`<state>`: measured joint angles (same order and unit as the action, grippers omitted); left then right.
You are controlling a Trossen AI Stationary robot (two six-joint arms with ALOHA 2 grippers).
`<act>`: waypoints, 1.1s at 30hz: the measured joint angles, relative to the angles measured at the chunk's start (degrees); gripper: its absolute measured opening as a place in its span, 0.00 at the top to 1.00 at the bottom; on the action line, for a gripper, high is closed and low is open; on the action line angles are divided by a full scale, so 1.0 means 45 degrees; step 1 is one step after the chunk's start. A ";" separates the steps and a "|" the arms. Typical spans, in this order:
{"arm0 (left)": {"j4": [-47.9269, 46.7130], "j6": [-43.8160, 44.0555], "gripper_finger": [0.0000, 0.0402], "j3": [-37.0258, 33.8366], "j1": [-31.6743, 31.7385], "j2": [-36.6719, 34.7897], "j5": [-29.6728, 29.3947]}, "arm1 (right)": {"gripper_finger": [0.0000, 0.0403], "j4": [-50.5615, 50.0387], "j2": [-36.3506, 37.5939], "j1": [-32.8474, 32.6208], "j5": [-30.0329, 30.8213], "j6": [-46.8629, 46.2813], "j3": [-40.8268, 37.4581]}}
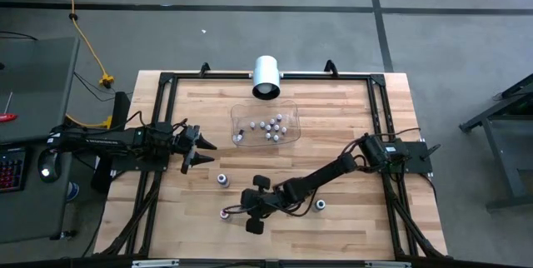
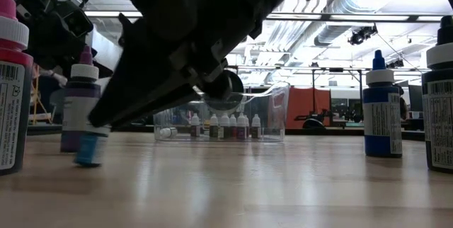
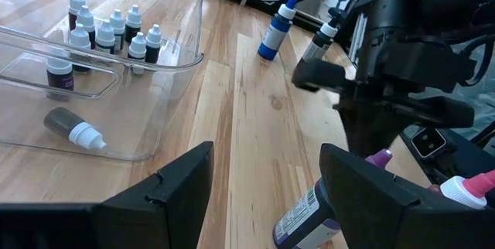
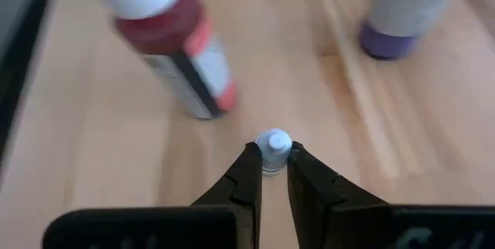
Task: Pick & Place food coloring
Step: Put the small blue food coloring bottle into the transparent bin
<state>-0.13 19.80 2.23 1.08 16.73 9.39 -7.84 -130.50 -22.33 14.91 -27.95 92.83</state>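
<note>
I close the right claw (image 4: 274, 173) on a small bottle (image 4: 273, 147) near the large bottles; left claw (image 1: 200, 147) waits open.

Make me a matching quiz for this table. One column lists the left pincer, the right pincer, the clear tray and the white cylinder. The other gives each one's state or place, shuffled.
1. left pincer
2. right pincer
3. clear tray
4. white cylinder

A. sits at the table's edge beyond the tray
B. shut on a small white-capped bottle
C. open, holding nothing
D. holds a cluster of little bottles

Pairs: 1-C, 2-B, 3-D, 4-A
</note>
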 joint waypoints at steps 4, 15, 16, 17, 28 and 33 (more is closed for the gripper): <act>-0.0002 0.0002 0.42 -0.0002 0.0000 0.0000 0.0000 | 0.92 -0.1759 -0.0012 0.0213 0.0351 0.0067 0.0838; -0.0002 -0.0001 0.42 0.0002 0.0001 0.0001 0.0000 | 0.92 -0.5471 -0.0065 0.0802 0.0951 0.1116 0.3575; 0.0003 0.0002 0.42 0.0003 0.0005 0.0002 0.0000 | 0.92 -0.5715 -0.0052 0.0856 0.0971 0.1138 0.3813; 0.0003 0.0000 0.42 0.0000 0.0002 0.0005 0.0000 | 0.92 -0.6001 -0.0047 0.0909 0.1021 0.1181 0.4019; 0.0003 -0.0001 0.42 -0.0002 0.0001 0.0005 0.0000 | 0.92 -0.8229 -0.0044 0.1723 0.1416 0.1225 0.5975; -0.0001 0.0001 0.42 -0.0002 0.0004 0.0002 0.0000 | 0.92 -0.9046 -0.0024 0.2387 0.1430 0.1354 0.6928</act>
<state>-0.14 19.80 2.22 1.10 16.74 9.39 -48.55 -130.61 -11.59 21.35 -21.86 124.00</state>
